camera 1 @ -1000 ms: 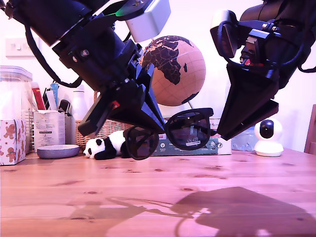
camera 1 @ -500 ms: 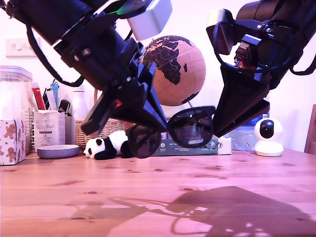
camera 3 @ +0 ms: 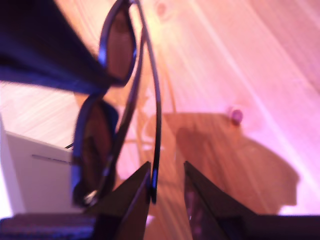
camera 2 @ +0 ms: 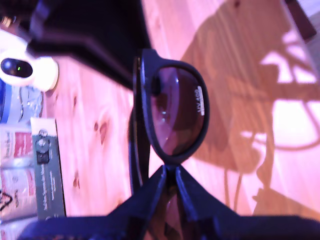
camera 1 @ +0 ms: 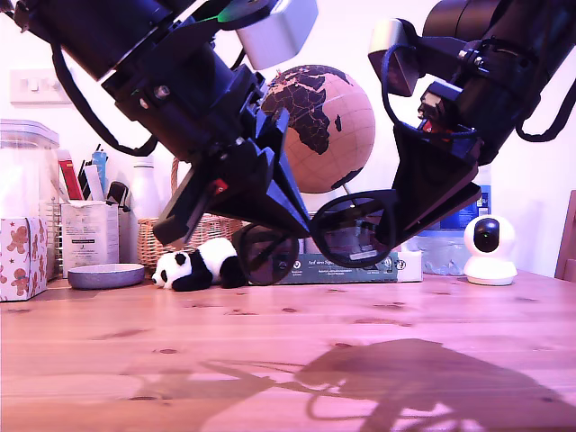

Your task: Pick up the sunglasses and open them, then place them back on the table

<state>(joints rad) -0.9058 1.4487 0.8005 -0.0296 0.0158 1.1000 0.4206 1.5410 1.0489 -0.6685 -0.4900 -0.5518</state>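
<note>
Above the surface [camera 1: 108, 360], in mid-air, the sunglasses [camera 1: 346, 229] have tilted during the last second as my second tool [camera 3: 167, 177] rose and pulled one thin arm outward. My first tool [camera 2: 170, 175] is closed on the bridge, and my second tool stands narrow beside the temple tip. I judge the opening has begun but is not finished.

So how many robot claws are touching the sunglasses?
2. My first gripper clamps the sunglasses at the lens on the exterior view's left. My second gripper has their thin arm between its fingertips on that view's right, above the table.
</note>
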